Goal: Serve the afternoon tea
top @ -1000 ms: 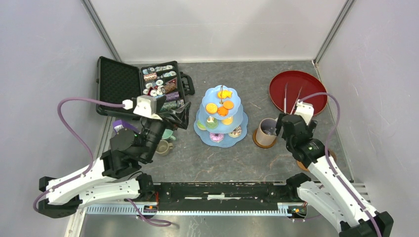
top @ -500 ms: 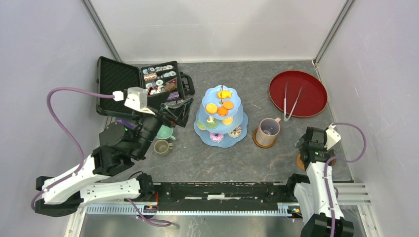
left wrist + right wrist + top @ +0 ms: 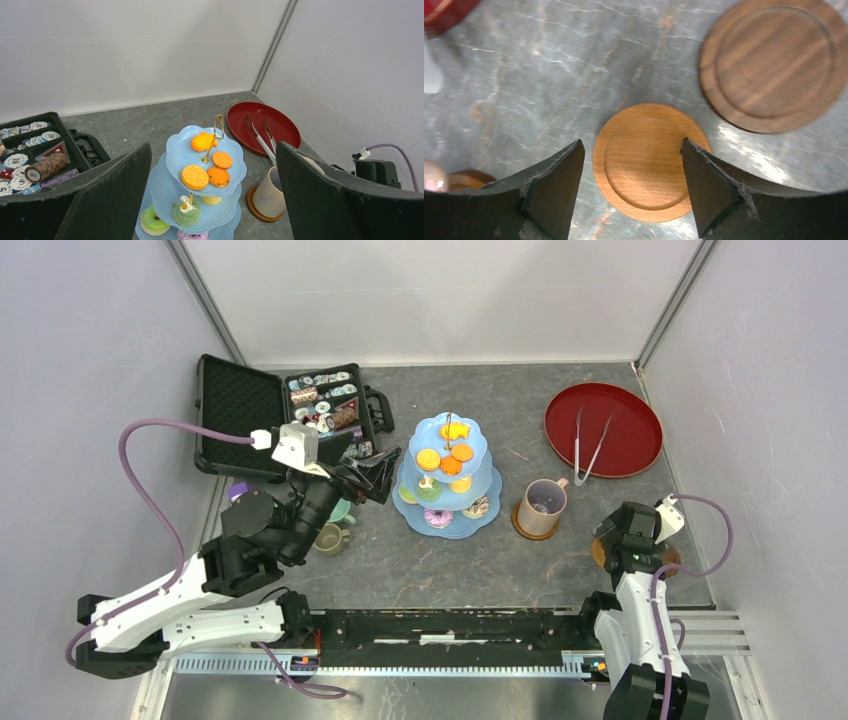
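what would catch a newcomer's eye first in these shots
The pale-blue three-tier cake stand in the centre, loaded with orange biscuits and small cakes, draws the eye first. Then the round dark-red tray at the far right with tongs on it, and the open black case at the far left. Near right, the right pincer grips a light wooden coaster, a darker coaster beside it.
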You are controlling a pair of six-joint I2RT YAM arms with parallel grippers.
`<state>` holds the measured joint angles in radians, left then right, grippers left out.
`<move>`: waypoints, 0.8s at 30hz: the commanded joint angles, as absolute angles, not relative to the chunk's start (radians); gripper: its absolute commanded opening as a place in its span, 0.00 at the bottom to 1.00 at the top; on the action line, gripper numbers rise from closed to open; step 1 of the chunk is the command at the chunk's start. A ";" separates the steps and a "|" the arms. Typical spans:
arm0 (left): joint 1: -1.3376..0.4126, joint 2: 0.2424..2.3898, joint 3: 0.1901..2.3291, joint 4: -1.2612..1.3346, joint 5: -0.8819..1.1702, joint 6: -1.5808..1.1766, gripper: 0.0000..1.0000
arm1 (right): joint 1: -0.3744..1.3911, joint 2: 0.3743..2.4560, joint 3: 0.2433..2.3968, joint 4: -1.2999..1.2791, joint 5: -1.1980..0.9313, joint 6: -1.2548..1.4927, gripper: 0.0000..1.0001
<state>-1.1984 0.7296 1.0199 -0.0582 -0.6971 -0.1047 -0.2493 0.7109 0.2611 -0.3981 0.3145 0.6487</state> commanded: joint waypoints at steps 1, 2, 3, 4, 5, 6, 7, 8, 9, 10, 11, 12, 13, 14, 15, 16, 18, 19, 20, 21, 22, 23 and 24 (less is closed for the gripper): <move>-1.204 0.724 0.994 -0.005 -0.710 -0.047 1.00 | -0.249 0.750 0.191 -0.312 0.107 0.673 0.75; -1.203 0.723 0.988 -0.005 -0.714 -0.040 1.00 | -0.249 0.758 0.184 -0.289 0.092 0.673 0.74; -1.203 0.722 0.983 0.009 -0.717 -0.033 1.00 | -0.250 0.766 0.174 -0.263 0.074 0.674 0.73; -1.204 0.720 0.976 0.025 -0.721 -0.026 1.00 | -0.249 0.776 0.166 -0.238 0.057 0.673 0.72; -1.203 0.718 0.969 0.033 -0.724 -0.019 1.00 | -0.250 0.786 0.156 -0.207 0.044 0.674 0.69; -1.204 0.715 0.960 0.038 -0.728 -0.011 1.00 | -0.249 0.800 0.149 -0.186 0.036 0.676 0.67; -1.203 0.711 0.952 0.044 -0.729 -0.005 1.00 | -0.249 0.811 0.143 -0.158 0.025 0.676 0.64; -1.203 0.707 0.946 0.049 -0.731 -0.001 1.00 | -0.249 0.826 0.137 -0.131 0.015 0.678 0.63; -1.203 0.702 0.936 0.054 -0.734 -0.002 1.00 | -0.249 0.840 0.134 -0.114 0.009 0.681 0.60; -1.203 0.696 0.929 0.063 -0.737 -0.002 1.00 | -0.249 0.851 0.131 -0.096 0.005 0.684 0.59; -1.203 0.688 0.921 0.069 -0.739 0.012 1.00 | -0.249 0.864 0.129 -0.084 0.003 0.690 0.58; -1.204 0.682 0.913 0.077 -0.739 0.028 1.00 | -0.249 0.873 0.126 -0.068 0.002 0.691 0.57; -1.203 0.673 0.905 0.083 -0.739 0.032 1.00 | -0.249 0.881 0.127 -0.055 0.003 0.695 0.55; -1.203 0.663 0.897 0.092 -0.739 0.034 1.00 | -0.249 0.888 0.124 -0.035 -0.010 0.698 0.55; -1.204 0.659 0.889 0.099 -0.739 0.039 1.00 | -0.249 0.895 0.122 -0.019 -0.030 0.702 0.53; -1.204 0.653 0.885 0.106 -0.739 0.043 1.00 | -0.249 0.901 0.121 -0.008 -0.038 0.706 0.51; -1.205 0.646 0.878 0.113 -0.741 0.050 1.00 | -0.249 0.912 0.117 0.040 -0.059 0.719 0.49; -1.204 0.644 0.876 0.115 -0.741 0.052 1.00 | -0.249 0.917 0.113 0.056 -0.070 0.730 0.48; -1.206 0.641 0.875 0.118 -0.741 0.056 1.00 | -0.248 0.922 0.108 0.083 -0.085 0.739 0.47; -1.208 0.642 0.873 0.119 -0.744 0.057 1.00 | -0.249 0.927 0.102 0.108 -0.095 0.748 0.47; -1.211 0.642 0.871 0.121 -0.745 0.061 1.00 | -0.247 0.933 0.095 0.131 -0.105 0.758 0.47; -1.212 0.642 0.870 0.124 -0.747 0.064 1.00 | -0.247 0.940 0.092 0.156 -0.113 0.765 0.47; -1.213 0.642 0.868 0.125 -0.748 0.066 1.00 | -0.247 0.952 0.090 0.172 -0.120 0.771 0.47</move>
